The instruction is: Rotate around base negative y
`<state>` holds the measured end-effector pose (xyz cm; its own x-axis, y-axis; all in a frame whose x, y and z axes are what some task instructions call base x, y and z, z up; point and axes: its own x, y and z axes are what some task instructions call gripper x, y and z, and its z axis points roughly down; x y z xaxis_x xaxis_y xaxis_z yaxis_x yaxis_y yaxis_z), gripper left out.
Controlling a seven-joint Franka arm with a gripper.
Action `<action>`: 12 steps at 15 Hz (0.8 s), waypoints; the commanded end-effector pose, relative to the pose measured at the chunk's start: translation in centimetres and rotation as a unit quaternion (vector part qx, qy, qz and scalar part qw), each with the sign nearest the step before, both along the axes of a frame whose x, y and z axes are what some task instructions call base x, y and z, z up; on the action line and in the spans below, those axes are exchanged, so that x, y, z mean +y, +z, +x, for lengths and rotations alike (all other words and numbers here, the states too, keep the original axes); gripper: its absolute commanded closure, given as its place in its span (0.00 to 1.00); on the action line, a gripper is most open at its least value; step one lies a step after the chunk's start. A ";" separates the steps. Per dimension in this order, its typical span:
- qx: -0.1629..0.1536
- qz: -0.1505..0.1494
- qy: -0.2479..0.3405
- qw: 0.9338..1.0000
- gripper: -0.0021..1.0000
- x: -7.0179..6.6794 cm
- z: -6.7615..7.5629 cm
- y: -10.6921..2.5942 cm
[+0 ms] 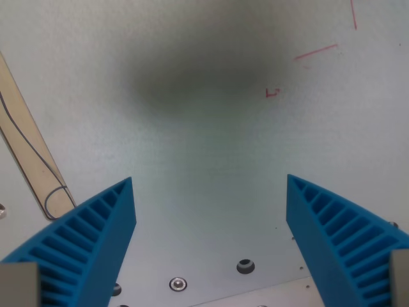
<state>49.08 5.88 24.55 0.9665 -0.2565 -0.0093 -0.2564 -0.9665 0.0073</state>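
My gripper (209,182) points down at a pale grey tabletop (211,147). Its two blue ribbed fingers (96,236) stand wide apart at the bottom corners of the wrist view, with nothing between them. A dark blurred shadow (204,73) lies on the table above the gap. No loose object is in view.
A tan wooden strip (29,137) with a thin dark cable on it runs diagonally along the wrist view's left edge. Thin red marks (315,52) are drawn on the table at the upper right. Bolt holes (245,265) sit near the bottom edge.
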 end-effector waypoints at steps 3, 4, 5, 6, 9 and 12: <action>-0.020 0.000 0.000 1.000 0.00 0.0 0.0 0.2; -0.025 0.000 0.000 1.000 0.00 0.0 0.0 0.2; -0.031 0.000 0.000 1.000 0.00 0.0 0.0 0.2; -0.037 0.000 0.000 0.999 0.00 0.0 0.0 0.2; -0.055 0.000 0.000 0.999 0.00 0.0 0.0 0.2; -0.072 0.000 0.000 0.997 0.00 0.0 0.0 0.2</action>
<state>49.64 5.94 24.78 0.9665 -0.2564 0.0155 -0.2564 -0.9666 -0.0026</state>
